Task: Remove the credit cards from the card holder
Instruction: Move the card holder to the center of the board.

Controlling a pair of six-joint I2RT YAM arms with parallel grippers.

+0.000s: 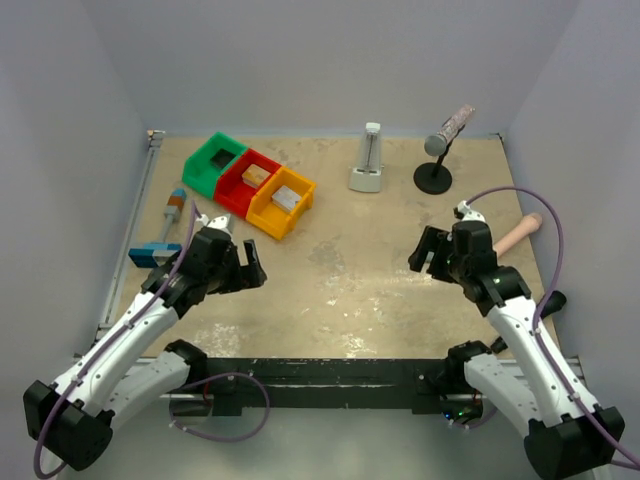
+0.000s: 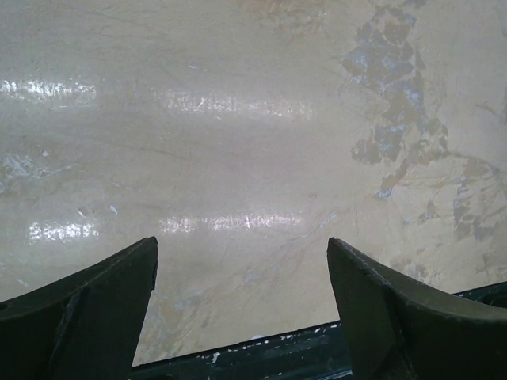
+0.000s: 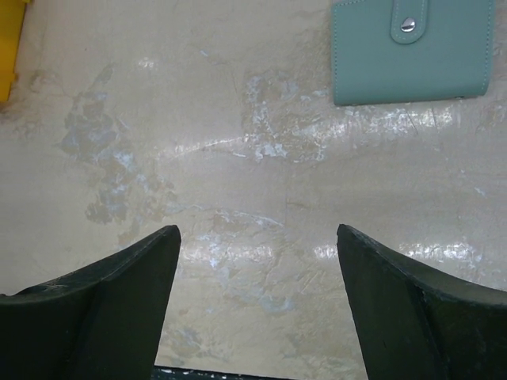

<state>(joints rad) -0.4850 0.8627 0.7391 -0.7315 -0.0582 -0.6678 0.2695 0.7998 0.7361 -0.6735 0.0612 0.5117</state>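
Far left on the table [image 1: 350,300], near the edge: blue and white block [image 1: 150,252] with an orange and grey handle, lying flat.

Just right of it: left claw [image 1: 250,268]. Hangs over bare table top. Two dark fingers [image 2: 87,317] spread wide, holding nothing.

Behind that, a row of three bins, touching side by side: green bin [image 1: 198,178], red bin [image 1: 232,198], yellow bin [image 1: 268,218]. Small tan block [image 1: 255,175] in the red one, small grey block [image 1: 287,198] in the yellow one.

Further right, at the back: white pointed thing [image 1: 367,160] standing up. Next to it, black stand [image 1: 433,178] with a grey tube tilted on top.

Then the right claw [image 3: 258,231]. Wide open too, nothing between its fingers, only bare table under it.

Card holder [image 3: 412,51]: shows only from the right wrist camera. Lies flat on the table, shut, with its little tab snapped down over the front by a shiny button. Sits out ahead of the right claw, toward the right side of that view, in line with the right finger. Well apart from both fingers, touching neither.

Last, far right: pale pink stick [image 1: 518,235] on the table beside the right arm.
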